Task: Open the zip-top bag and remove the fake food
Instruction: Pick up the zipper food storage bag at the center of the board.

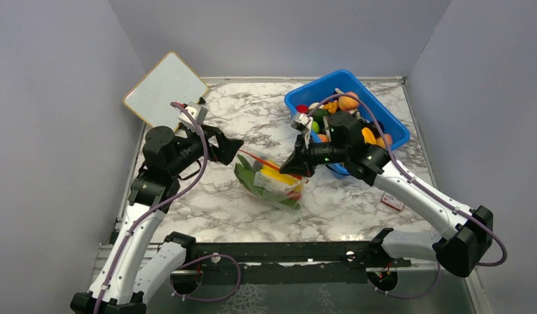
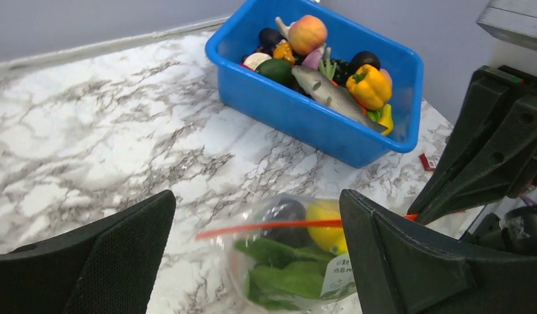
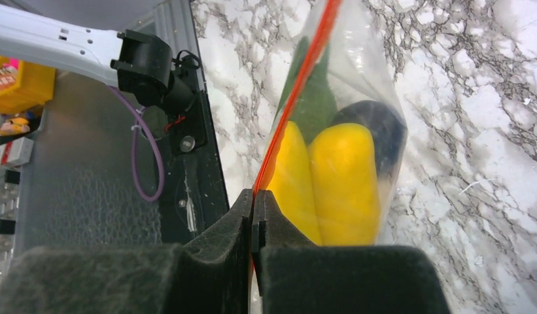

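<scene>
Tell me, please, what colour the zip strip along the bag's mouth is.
Red-orange; the zip strip shows best in the right wrist view.

Clear zip-top bag point(image 1: 272, 186) — held up by right gripper — holds yellow, green fake food point(image 3: 344, 183).

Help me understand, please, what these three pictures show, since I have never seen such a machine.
These are two robot arms bolted to a marble table. One picture looks down from above and behind them; the other two come from cameras on each wrist. The right arm holds up a clear zip-top bag of fake food; on the table are a blue bin holding more toys, and a white board. The right fingers are pinched shut on the bag's red zip strip. The left fingers stand wide open beside the bag, holding nothing.
</scene>
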Controlling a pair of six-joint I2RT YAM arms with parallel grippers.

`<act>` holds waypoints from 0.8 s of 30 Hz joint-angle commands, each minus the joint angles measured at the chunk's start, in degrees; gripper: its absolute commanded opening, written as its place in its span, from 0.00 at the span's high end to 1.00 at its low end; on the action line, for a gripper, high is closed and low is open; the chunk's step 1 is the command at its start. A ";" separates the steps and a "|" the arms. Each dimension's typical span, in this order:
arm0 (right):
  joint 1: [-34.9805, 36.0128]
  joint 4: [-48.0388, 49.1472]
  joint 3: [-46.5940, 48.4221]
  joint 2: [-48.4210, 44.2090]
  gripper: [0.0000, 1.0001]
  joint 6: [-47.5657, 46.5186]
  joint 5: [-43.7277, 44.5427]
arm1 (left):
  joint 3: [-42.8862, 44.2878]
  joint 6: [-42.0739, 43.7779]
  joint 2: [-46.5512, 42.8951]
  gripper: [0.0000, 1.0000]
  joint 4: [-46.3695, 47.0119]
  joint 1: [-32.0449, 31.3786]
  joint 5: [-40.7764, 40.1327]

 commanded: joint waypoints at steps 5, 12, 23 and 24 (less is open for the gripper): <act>0.09 -7.92 4.23 -0.67 0.99 -10.18 -2.20 | -0.27 11.39 4.89 0.01 13.37 -0.14 27.15; 0.09 -5.61 2.54 -1.58 0.99 -10.42 0.87 | 0.04 19.61 12.42 0.03 13.70 -3.95 39.92; 0.09 -2.37 -1.82 -4.37 0.99 -9.89 2.31 | 8.19 43.55 23.53 0.22 -5.61 -13.37 29.99; 0.09 -2.22 -2.06 -4.57 0.99 -9.78 2.54 | 9.05 44.12 24.47 0.24 -6.53 -13.79 29.83</act>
